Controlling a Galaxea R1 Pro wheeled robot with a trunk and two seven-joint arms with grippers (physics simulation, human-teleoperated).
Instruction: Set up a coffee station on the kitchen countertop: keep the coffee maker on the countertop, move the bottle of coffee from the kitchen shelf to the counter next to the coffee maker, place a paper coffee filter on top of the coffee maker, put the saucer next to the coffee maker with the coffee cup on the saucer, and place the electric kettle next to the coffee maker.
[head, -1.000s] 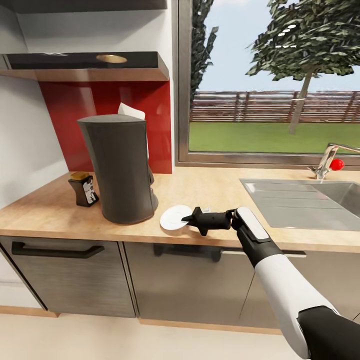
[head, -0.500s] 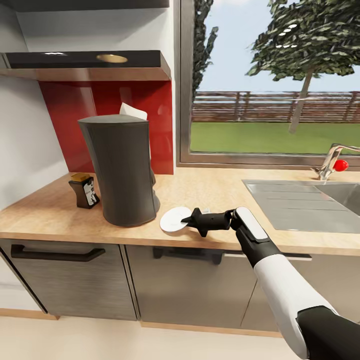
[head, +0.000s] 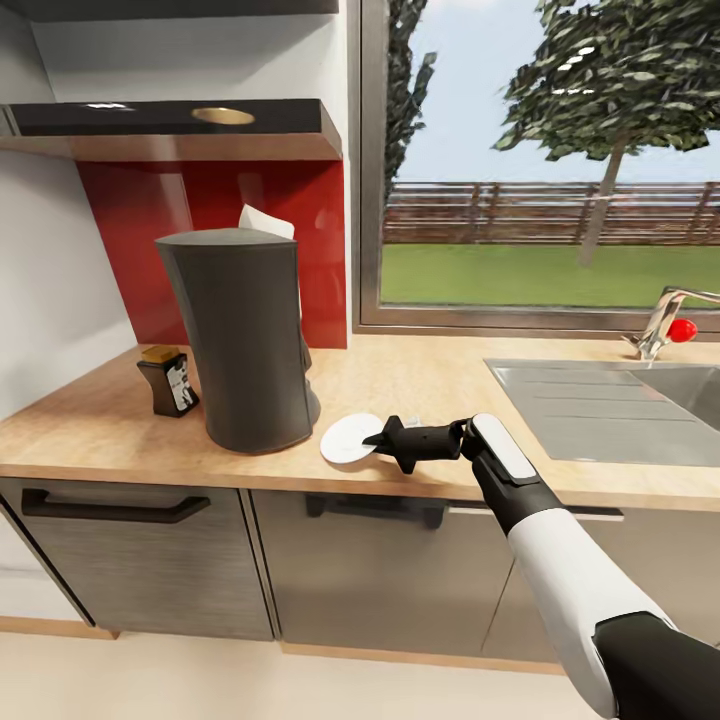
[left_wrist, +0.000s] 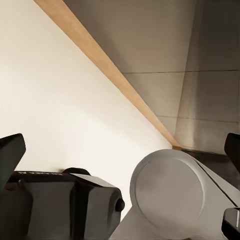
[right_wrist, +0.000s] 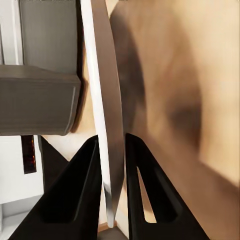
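Note:
The dark grey coffee maker (head: 240, 340) stands on the wooden countertop (head: 420, 375) with a white paper filter (head: 265, 222) sticking out of its top. A small dark bottle of coffee (head: 168, 380) sits just left of it. Right of the coffee maker's base, near the counter's front edge, is the white saucer (head: 348, 438). My right gripper (head: 384, 439) is shut on the saucer's right rim; the right wrist view shows the saucer (right_wrist: 106, 115) edge-on between both fingers (right_wrist: 80, 190). I cannot tell whether it touches the counter. My left gripper (left_wrist: 120, 147) hangs open over the floor.
A steel sink (head: 600, 405) with a faucet (head: 660, 320) fills the counter's right side. A dark hood shelf (head: 180, 125) hangs above the coffee maker before a red backsplash. Below the counter are grey cabinet fronts with a black handle (head: 110, 505).
The head view has shifted slightly. My right gripper and the saucer keep the same place beside the coffee maker.

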